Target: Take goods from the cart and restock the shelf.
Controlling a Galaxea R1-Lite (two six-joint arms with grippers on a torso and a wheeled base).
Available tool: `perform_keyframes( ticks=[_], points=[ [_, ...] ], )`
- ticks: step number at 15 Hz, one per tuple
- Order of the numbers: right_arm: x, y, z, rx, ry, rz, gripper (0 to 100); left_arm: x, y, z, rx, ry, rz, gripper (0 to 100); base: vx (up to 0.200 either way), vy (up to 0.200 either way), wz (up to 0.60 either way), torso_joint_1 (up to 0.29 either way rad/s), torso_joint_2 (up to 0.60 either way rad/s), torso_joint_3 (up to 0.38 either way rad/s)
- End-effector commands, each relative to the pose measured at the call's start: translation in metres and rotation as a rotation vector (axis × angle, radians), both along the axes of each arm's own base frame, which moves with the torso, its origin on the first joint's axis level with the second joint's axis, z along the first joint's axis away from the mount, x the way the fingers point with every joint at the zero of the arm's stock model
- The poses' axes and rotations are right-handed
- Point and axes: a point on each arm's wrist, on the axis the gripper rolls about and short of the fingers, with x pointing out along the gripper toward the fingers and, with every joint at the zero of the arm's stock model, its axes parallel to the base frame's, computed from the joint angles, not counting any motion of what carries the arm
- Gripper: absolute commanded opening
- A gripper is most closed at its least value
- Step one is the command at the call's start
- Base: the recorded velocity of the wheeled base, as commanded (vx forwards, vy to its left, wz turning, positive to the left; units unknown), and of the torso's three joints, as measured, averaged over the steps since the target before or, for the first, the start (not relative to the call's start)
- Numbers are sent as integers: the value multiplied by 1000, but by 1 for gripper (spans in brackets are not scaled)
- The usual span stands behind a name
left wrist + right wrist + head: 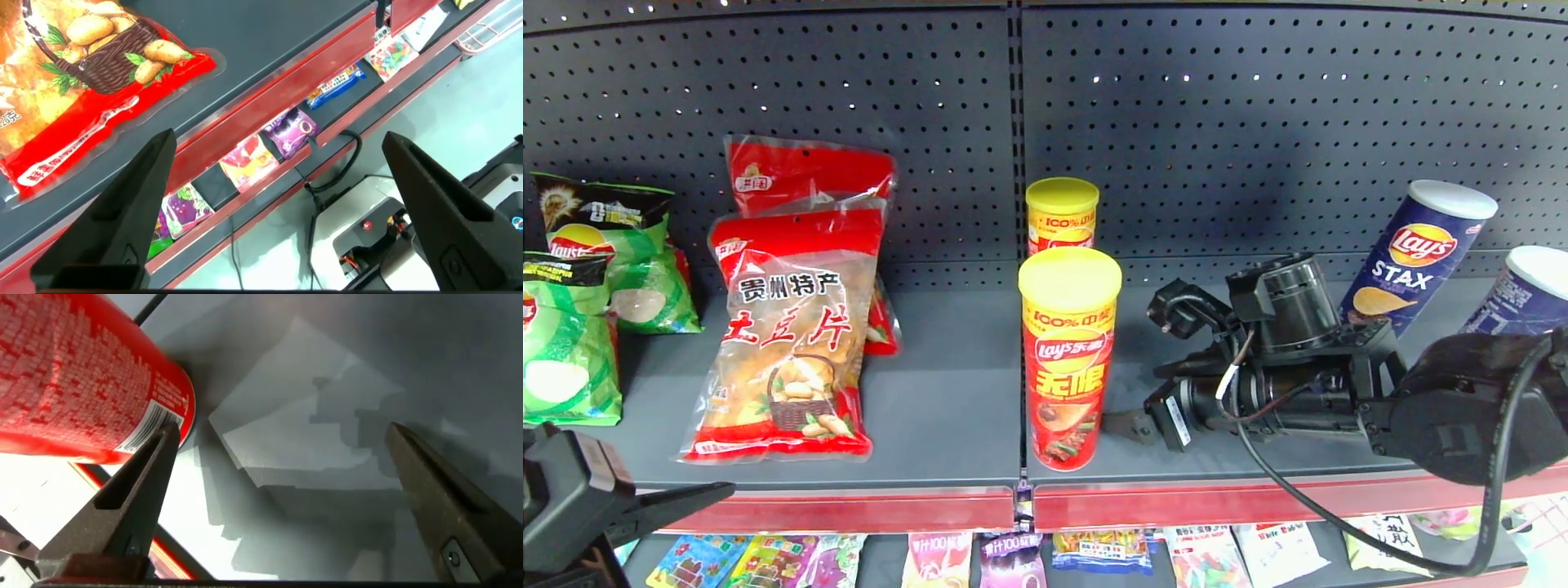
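Green chip bags (572, 327): far left of the front can, stacked against the pegboard back wall (1217, 122).
Left gripper (278, 137): well left of the front can, below and outside the shelf's red front edge (849, 510); jaws spread wide, nothing between them.
Red potato-slice bags (784, 343): left of the front can, one propped behind the other; foot of the forward bag near the front edge.
Open deck, left: bare grey strip between the bags and the front can.
Front can (1068, 359): red body, yellow lid, upright, close to the front edge, at the seam between the two shelf panels.
Rear can (1062, 214): directly behind the front can, upright, against the back wall.
Right gripper (279, 433): just right of the front can, low over the deck; jaws apart, holding nothing; one finger (139, 482) beside the can's base, contact not discernible.
Blue cans (1417, 253): far right of the front can, two, both leaning.
Lower shelf (882, 563): beneath the front can, lined with small packets.
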Motion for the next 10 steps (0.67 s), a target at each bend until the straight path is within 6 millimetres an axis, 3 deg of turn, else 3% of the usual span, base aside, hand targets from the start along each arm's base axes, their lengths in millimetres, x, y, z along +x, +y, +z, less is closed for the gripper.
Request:
perform_keyframes(
  ticks=[1, 10],
  points=[
    [2, 2, -1, 0, -1, 1, 100, 0, 0, 0, 2, 3, 0, 100, 0, 0, 0, 0, 0, 0],
    [5, 4, -2, 1, 0, 3, 100, 3, -2, -1, -8, 24, 8, 100, 0, 0, 0, 0, 0, 0]
  ],
)
